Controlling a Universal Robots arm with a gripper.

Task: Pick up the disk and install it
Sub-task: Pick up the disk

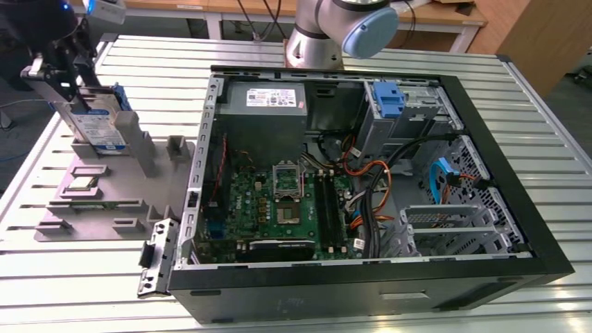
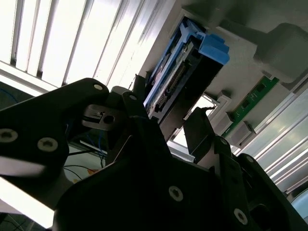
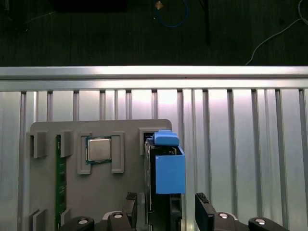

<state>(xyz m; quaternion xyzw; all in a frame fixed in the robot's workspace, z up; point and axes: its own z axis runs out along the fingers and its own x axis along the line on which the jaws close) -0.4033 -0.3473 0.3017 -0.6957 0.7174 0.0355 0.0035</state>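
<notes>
A: A slatted metal table [image 1: 83, 291], with an open case [image 1: 370, 284] lying flat on it and the arm [image 1: 319, 38] rising behind the case. Where is the disk [image 1: 100, 126]?

B: At the exterior view's left, outside the case. It stands on edge in a slot of the grey tray [image 1: 102, 208] that lies beside the case on the table.

A: And the end effector [image 3: 167, 207]?

B: Directly over the disk, released. In both wrist views its fingers [image 3: 204, 211] straddle the disk's upper edge, one to each face. The first wrist view shows a gap between one finger and the blue frame, so nothing is gripped.

A: Is the disk seated?

B: Yes, its lower edge sits in the tray slot, upright.

A: Anything else on the tray?

B: A chip [image 3: 98, 150] in its own recess, near the disk but apart from it.

A: Inside the case?

B: A blue bracket [image 1: 389, 97] at the far corner, well apart from the disk.
</notes>
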